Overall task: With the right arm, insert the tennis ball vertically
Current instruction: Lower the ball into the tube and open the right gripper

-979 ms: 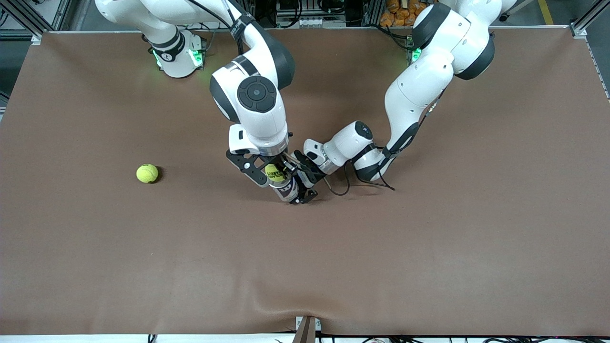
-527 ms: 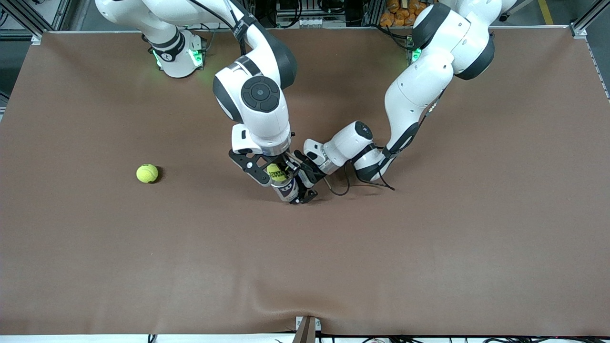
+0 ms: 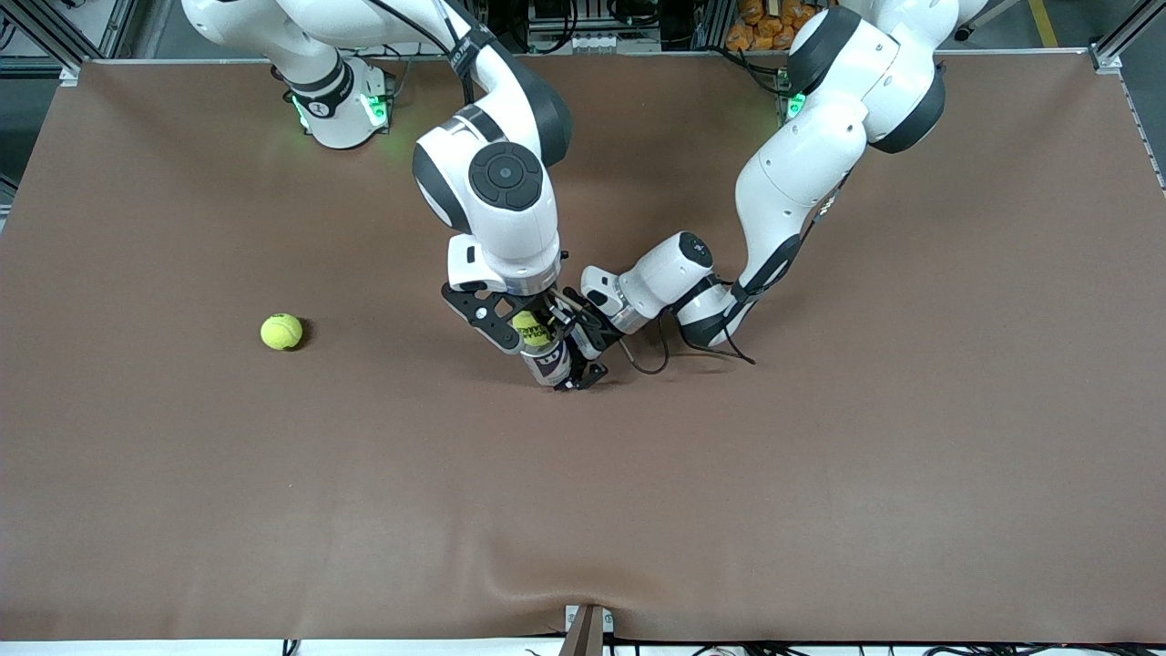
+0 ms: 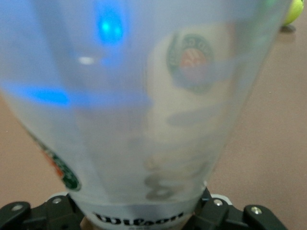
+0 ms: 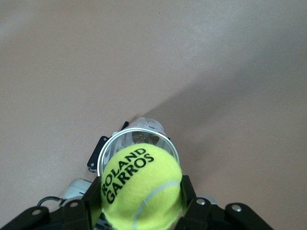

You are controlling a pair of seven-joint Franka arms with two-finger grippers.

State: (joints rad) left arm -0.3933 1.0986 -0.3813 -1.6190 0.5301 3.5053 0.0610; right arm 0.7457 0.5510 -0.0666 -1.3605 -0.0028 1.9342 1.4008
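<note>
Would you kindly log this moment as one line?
right claw: holds tennis ball over tube | left claw: grips tube | spare ball: on table

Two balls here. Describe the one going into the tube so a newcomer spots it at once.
Find the clear tube at mid-table, gripped by the left pincer. Over its mouth the right pincer holds the ball. It reads ROLAND GARROS; the other ball lies alone toward the right arm's end.

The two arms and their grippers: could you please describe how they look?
Both the right arm and the left arm are glossy white with black joint bands; the right shows a round black end cap. Black cables trail along them. Green lights glow at the bases. The right gripper and left gripper are black.
</note>
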